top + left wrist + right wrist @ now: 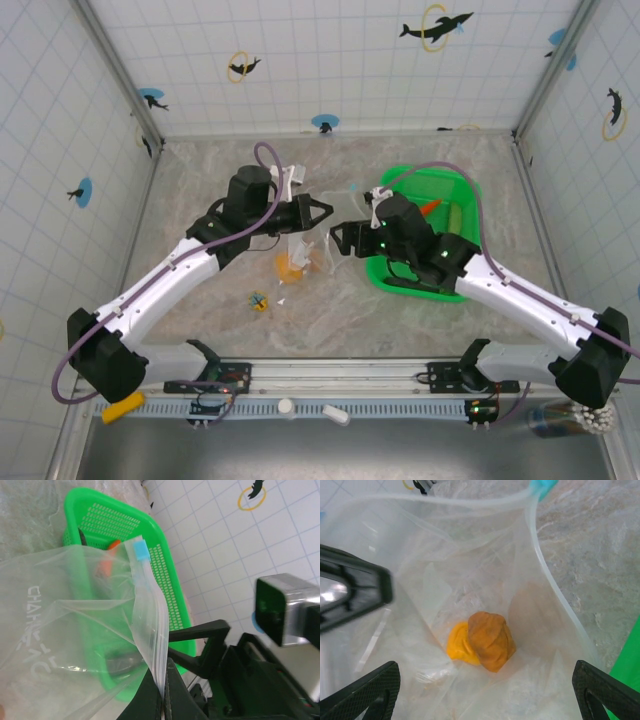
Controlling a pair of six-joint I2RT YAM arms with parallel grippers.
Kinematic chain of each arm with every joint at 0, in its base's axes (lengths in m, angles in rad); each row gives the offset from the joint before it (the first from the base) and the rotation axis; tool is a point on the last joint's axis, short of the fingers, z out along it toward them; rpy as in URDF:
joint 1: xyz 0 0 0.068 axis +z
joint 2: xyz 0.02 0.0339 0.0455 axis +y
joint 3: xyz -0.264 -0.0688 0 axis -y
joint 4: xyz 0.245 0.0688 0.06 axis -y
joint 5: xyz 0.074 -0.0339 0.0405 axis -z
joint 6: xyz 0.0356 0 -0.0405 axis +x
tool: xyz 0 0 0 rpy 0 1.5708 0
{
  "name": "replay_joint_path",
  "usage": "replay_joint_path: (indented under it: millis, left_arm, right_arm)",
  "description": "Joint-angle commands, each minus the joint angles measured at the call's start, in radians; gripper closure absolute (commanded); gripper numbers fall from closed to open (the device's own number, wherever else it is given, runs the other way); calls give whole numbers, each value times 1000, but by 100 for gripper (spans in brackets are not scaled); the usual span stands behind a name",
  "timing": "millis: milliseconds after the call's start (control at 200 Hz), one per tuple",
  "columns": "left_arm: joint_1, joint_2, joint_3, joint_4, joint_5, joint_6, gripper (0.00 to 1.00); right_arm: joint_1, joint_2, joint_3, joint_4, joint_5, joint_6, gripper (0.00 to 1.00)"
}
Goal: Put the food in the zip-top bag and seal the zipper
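Filling the bag is where you are, not sealing. Would you agree, watching from the other side?

— Agreed. Your left gripper (pixel 162 702) is clamped tight on the zipper (pixel 150 615), a little below the light blue tab (pixel 140 551), and it holds the zip-top bag (pixel 75 610) up off the table (pixel 200 190) with the mouth gaping.

And your right gripper (pixel 338 240)?

— Its jaws stand wide apart with nothing between them, poised right over the bag's mouth. Looking down from that wrist, an orange piece (pixel 490 640) and a yellow piece (pixel 457 642) lie touching each other at the bottom of the bag.

So some of the food is in. What about the remainder?

— In the green basket (pixel 400 282), just beside your right arm, I can make out an orange piece (pixel 430 207) and a long green one (pixel 453 216). Whether more lies under the arm, I cannot tell.

Then your next move, as I judge it, is to swing the right gripper back over the basket and pick one of those up.

— Yes, and keep the left grip firm meanwhile. The plastic is floppy, and if the mouth sags shut, you will have trouble dropping anything through it. Leave the small yellow-blue trinket (pixel 259 300) on the table; it is no part of the job.
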Motion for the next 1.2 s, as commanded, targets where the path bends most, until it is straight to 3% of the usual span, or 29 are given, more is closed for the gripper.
replay_joint_path:
  millis: [0,115,265,515,911,1196]
  left_arm:
    - [2,-28,17,-32,-28,40,100]
    - [3,-28,12,-46,-43,53,100]
    - [3,-22,8,-45,-43,61,100]
    - [2,-26,-16,-3,-16,71,100]
    - [3,-21,-68,31,39,72,100]
    - [2,-29,-89,43,48,74,100]
  right_arm:
    - [-14,-44,86,-3,-11,-72,8]
    - [-66,-79,110,-39,10,-108,5]
    - [-172,-79,139,-205,199,-112,0]
    - [-374,30,5,-374,352,64,1]
    - [-498,293,-35,-411,346,231,7]
    - [-538,450,5,-379,349,217,8]
